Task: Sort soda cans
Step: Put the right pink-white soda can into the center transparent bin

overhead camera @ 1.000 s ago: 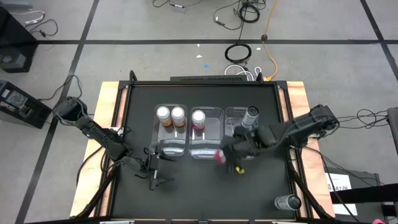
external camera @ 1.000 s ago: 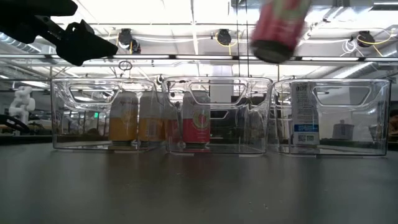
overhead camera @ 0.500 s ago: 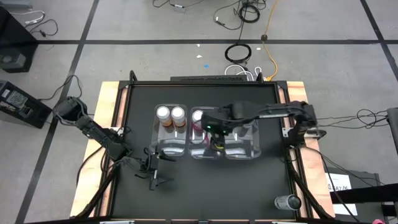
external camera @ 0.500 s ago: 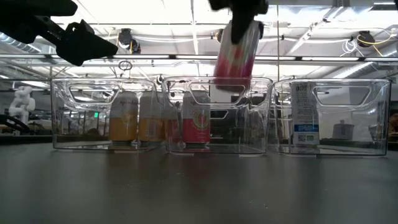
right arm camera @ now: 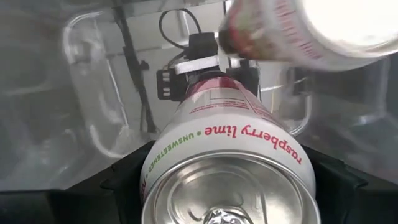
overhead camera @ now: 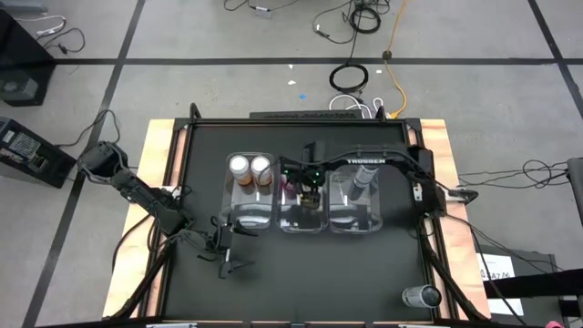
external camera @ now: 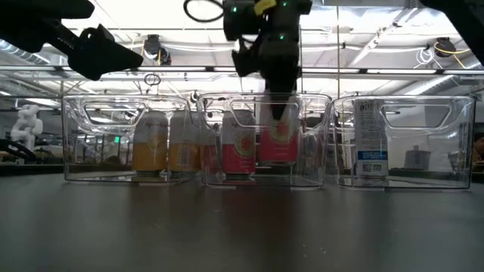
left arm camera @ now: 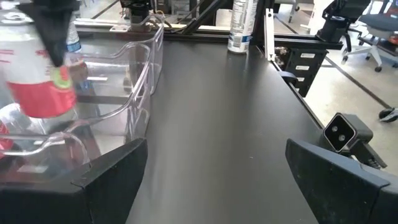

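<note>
Left gripper [overhead camera: 225,252] waits wide open and empty at the table's [overhead camera: 301,282] 7 o'clock. Farther in, the right gripper [external camera: 274,113] clamps a raspberry can [external camera: 277,140] inside the middle bin [external camera: 265,181], beside 1 matching can [external camera: 238,151].

Two cans [external camera: 258,139] in middle bin [external camera: 318,143]

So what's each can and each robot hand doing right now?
Right gripper: shut on a pink can, lowering it into the middle bin.
Held pink can: upright, just above the bin floor.
Other pink can: standing in the middle bin.
Two orange cans: standing in the left bin.
Grey can: standing in the right bin.
Second grey can: outside the bins, at the table corner.
Left gripper: open, empty.
</note>
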Controlling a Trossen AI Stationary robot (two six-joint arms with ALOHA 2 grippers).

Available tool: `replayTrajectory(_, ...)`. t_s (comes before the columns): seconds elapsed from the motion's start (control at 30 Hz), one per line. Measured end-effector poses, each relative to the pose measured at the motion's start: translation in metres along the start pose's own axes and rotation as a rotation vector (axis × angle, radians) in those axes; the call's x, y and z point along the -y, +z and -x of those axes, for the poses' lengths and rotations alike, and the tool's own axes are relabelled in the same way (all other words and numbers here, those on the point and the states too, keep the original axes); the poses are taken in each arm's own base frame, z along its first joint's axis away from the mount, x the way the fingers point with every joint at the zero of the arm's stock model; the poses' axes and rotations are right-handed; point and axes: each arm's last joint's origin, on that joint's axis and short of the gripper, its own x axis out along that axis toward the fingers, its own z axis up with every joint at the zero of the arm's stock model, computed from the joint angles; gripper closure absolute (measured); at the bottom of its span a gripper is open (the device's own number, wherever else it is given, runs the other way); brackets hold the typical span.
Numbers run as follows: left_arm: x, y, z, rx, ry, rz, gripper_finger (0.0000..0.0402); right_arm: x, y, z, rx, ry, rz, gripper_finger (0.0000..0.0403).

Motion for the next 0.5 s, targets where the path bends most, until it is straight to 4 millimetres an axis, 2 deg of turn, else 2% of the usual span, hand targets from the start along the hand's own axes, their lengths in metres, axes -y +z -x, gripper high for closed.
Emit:
replayTrajectory(0.3, 0.000, 0.000, 0.000, -0.001, -0.001, 0.016, 0.0011, 0.043, 0.004, -0.003, 0.014, -0.006, -0.065, 0.0110)
replayTrajectory(0.5, 0.000, 0.000, 0.000, -0.001, 0.000, 0.016, 0.0011, 0.055, 0.002, -0.013, 0.018, 0.026, -0.067, 0.0110)
